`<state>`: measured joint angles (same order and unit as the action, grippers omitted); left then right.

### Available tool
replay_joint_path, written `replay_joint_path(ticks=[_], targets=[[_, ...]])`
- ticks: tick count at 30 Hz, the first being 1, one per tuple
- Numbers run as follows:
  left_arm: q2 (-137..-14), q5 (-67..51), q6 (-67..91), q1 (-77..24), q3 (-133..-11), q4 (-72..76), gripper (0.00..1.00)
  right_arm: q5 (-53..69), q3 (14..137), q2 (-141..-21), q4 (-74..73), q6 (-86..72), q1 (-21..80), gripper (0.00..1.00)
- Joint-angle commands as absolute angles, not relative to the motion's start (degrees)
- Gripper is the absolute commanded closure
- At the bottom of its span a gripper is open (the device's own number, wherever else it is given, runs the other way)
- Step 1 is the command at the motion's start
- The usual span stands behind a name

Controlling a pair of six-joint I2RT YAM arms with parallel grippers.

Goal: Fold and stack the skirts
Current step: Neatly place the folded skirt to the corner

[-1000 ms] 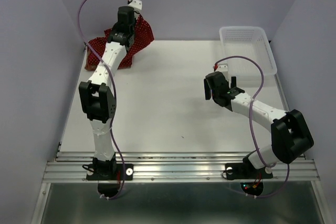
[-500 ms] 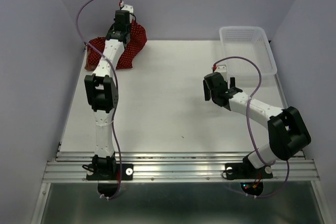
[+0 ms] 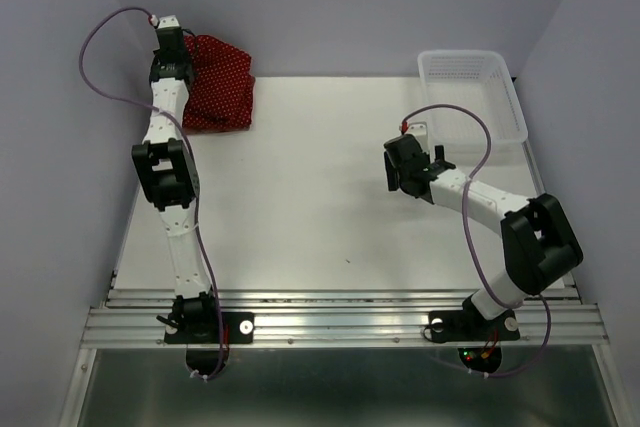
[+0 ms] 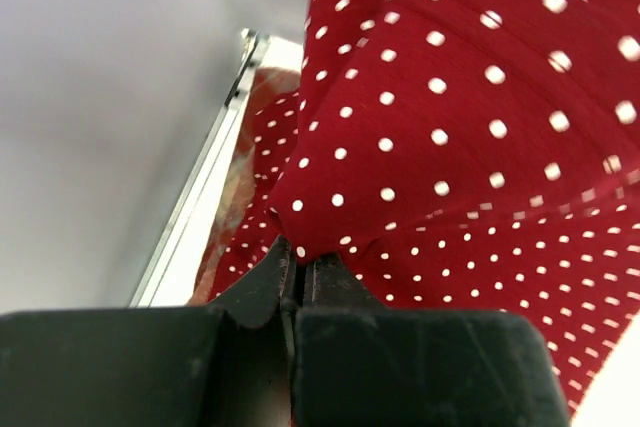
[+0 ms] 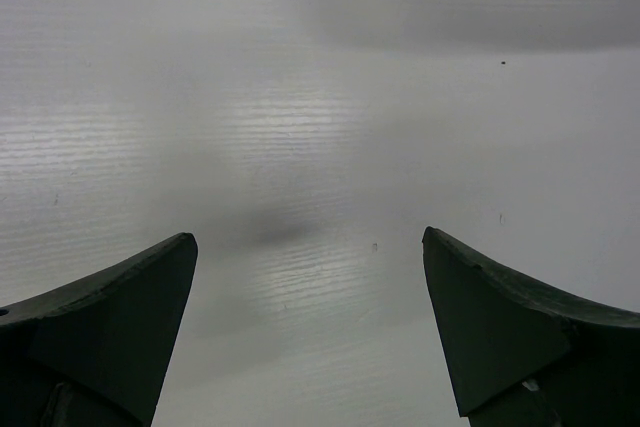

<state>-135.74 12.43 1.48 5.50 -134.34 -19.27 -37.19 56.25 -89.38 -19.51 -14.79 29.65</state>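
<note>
A dark red skirt with tiny white dots (image 3: 218, 87) lies bunched at the table's far left corner. My left gripper (image 3: 172, 55) is at that corner, shut on a fold of this dotted skirt (image 4: 430, 117), which drapes over more dotted cloth below. A strip of checked cloth (image 4: 240, 162) shows under it by the table's left edge. My right gripper (image 3: 408, 169) is open and empty, low over bare table at the right middle; its fingers (image 5: 110, 317) frame only the white tabletop. I cannot tell the separate skirts apart in the pile.
A white plastic mesh basket (image 3: 478, 97) stands at the far right of the table. The white table (image 3: 320, 217) has a metal rail along its near edge. Grey walls close the left, back and right sides.
My left arm has swung left and down, dragging the dotted skirt with it into the far left corner. My right gripper has shifted only slightly.
</note>
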Motion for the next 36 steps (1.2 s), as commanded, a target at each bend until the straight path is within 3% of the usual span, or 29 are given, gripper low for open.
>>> replay_joint_path(ticks=[1,3,6,9,13,18,20,21,24,32,36], targets=[[-136.66,11.51,3.87,6.76,-137.37,-16.61,1.00,-39.37,60.11,-90.43,-20.74,-15.64,29.36,0.00],[-137.37,11.95,4.13,7.64,-137.46,-16.52,0.97,-39.29,60.73,-91.14,-21.18,-15.64,29.36,0.00],[-138.34,13.18,4.92,8.35,-137.37,-16.61,0.78,-39.20,62.22,-92.55,-21.97,-16.00,29.36,0.00],[-138.34,16.08,5.97,9.05,-137.46,-17.40,0.65,-39.20,63.54,-93.60,-23.20,-16.70,29.36,0.00],[-137.38,20.91,8.52,10.72,-137.81,-19.68,0.55,-38.85,64.33,-93.78,-23.90,-17.14,29.36,0.00],[-133.42,22.06,9.93,13.09,-135.62,-22.84,0.55,-37.88,64.34,-92.73,-24.61,-17.75,29.36,0.00],[-132.10,20.76,9.24,13.27,-135.53,-24.43,0.41,-37.53,64.34,-91.85,-25.05,-18.28,29.36,0.00],[-131.66,19.96,8.88,13.27,-135.44,-25.91,0.28,-37.36,64.25,-91.41,-25.14,-18.72,29.36,0.00],[-129.47,15.31,8.79,13.18,-135.44,-28.90,0.01,-38.58,63.64,-88.52,-25.31,-22.83,29.36,0.00],[-115.35,5.74,13.79,13.10,-130.89,-30.94,0.01,-35.78,60.56,-75.42,-23.39,-29.44,29.36,0.00],[-102.51,3.08,17.13,11.78,-112.04,-22.08,0.01,-30.34,55.47,-68.57,-18.03,-29.80,29.36,0.00]])
